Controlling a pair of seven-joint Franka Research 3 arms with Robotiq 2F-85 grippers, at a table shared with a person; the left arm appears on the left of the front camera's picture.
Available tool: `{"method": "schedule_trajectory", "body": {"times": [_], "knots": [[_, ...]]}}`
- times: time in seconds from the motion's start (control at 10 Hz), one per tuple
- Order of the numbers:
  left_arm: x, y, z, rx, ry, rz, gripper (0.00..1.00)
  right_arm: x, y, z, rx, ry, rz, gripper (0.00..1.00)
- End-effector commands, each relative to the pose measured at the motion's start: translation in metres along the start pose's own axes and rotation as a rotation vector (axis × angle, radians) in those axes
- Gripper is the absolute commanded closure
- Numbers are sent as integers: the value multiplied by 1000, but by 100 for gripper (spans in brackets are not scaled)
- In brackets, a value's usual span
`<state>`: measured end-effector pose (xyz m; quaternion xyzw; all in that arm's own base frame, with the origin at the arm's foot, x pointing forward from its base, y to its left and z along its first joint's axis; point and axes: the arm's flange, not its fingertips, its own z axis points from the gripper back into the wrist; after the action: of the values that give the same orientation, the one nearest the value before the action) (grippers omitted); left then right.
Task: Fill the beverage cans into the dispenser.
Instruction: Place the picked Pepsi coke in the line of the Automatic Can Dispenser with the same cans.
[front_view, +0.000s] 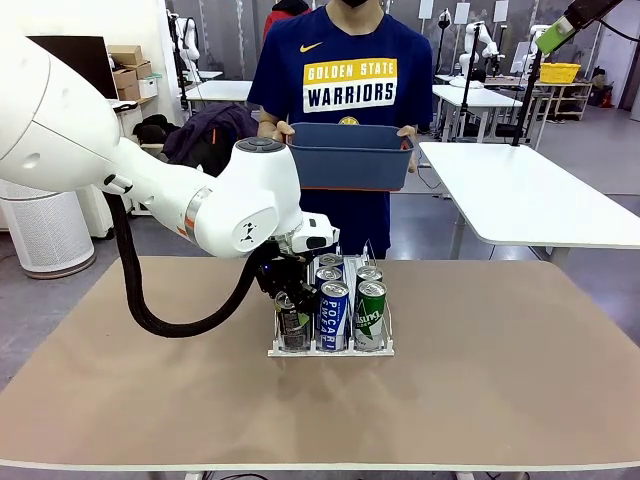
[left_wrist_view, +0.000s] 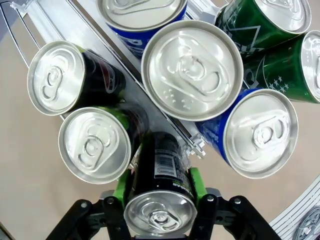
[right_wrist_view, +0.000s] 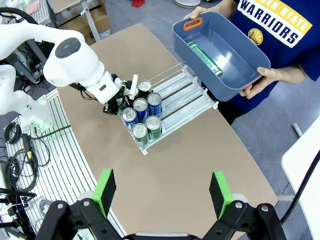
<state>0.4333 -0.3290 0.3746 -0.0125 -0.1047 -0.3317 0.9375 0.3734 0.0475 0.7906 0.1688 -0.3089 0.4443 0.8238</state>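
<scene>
Clamping our left jaws on a black-and-green can (left_wrist_view: 160, 170), lower centre, we hover at the dispenser (front_view: 330, 351) — right jaws wide, empty.

Cluster of cans (front_view: 335, 302) at the front of the dispenser (right_wrist_view: 184, 98), free lanes behind, open table (front_view: 500, 380) around

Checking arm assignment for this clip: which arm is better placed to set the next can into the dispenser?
Left. The left hand is shut on a black-and-green can right at the dispenser, beside the cans already loaded. The right hand hangs open, high above the table, holding nothing.
</scene>
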Motion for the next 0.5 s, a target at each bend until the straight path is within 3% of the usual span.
{"method": "schedule_trajectory", "body": {"times": [0.0, 0.4], "knots": [[-1, 1, 0, 4, -9, -2, 42, 0, 0, -1, 1, 0, 0, 0], [-1, 1, 0, 4, -9, -2, 42, 0, 0, -1, 1, 0, 0, 0]]}}
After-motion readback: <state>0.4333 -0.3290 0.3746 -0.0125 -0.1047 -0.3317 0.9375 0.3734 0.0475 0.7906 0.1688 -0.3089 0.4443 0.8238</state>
